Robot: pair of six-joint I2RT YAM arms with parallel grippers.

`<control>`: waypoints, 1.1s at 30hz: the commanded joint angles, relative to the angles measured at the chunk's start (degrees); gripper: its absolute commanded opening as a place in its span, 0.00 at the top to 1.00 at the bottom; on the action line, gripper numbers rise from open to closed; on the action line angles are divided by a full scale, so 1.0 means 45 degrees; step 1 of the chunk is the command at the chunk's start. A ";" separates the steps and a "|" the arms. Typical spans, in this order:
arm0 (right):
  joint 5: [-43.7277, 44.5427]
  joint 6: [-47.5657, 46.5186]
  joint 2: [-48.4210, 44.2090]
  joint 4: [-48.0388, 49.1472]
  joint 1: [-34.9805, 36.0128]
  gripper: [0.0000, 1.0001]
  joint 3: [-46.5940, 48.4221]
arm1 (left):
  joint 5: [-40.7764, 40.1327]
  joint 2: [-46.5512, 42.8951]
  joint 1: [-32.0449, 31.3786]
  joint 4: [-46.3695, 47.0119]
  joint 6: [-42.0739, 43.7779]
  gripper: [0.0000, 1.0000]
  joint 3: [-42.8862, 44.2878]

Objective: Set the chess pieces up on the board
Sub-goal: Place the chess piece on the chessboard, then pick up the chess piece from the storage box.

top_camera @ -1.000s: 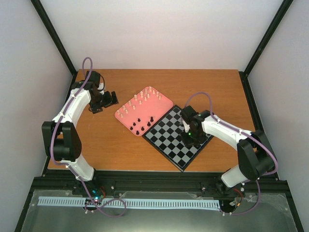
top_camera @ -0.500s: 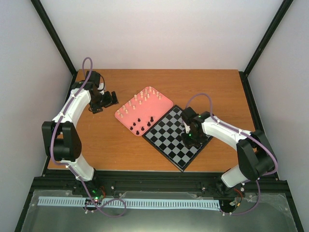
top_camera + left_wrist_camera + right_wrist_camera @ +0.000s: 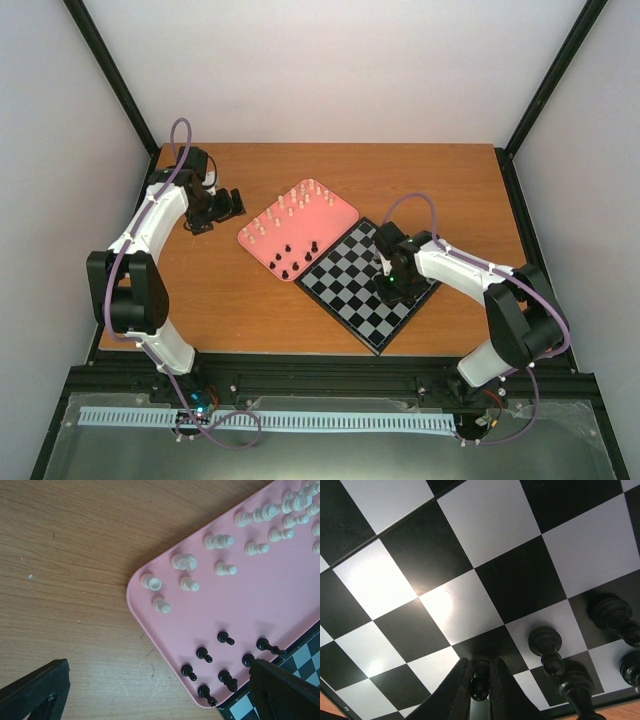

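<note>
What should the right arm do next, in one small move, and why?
Probably open the right gripper wider before lifting: its fingers hug a black piece that seems to stand on a board square, and other black pieces are close beside.

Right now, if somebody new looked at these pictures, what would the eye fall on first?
The pink tray at mid-table strikes first, with cream pieces in its far part and black pieces at its near end. Beside it lies the board, where the right hand is low over its right part with a single black piece between its fingers.
</note>
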 commanded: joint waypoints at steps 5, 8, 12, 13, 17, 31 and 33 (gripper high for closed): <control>0.0284 0.0176 0.0091 0.0151 0.0016 0.82 0.0059 | 0.0139 0.0000 -0.0045 0.0145 -0.0164 0.00 0.0080; 0.0161 0.0133 0.0072 0.0133 0.0016 0.80 0.0093 | 0.0138 -0.0001 -0.0038 0.0151 -0.0140 0.00 0.0071; -0.0094 0.0053 -0.0219 0.0012 0.0017 0.77 0.0354 | 0.0139 -0.0007 -0.0049 0.0157 -0.0141 0.00 0.0081; -0.0122 0.0035 -0.0359 -0.0099 0.0026 0.75 0.0588 | 0.0129 -0.0020 -0.0037 0.0144 -0.0139 0.00 0.0092; -0.0147 -0.0146 -0.0812 -0.0615 0.0035 0.68 0.1600 | 0.0156 -0.0021 -0.0036 0.0158 -0.0156 0.00 0.0079; -0.2191 -0.1459 0.4058 -0.0266 0.0532 0.61 0.8435 | 0.0251 0.0034 -0.0048 0.0158 -0.0195 0.00 0.0176; -0.2264 -0.1713 0.5644 -0.0397 0.0825 0.61 1.0384 | 0.0218 0.0037 -0.0061 0.0106 -0.0168 0.00 0.0239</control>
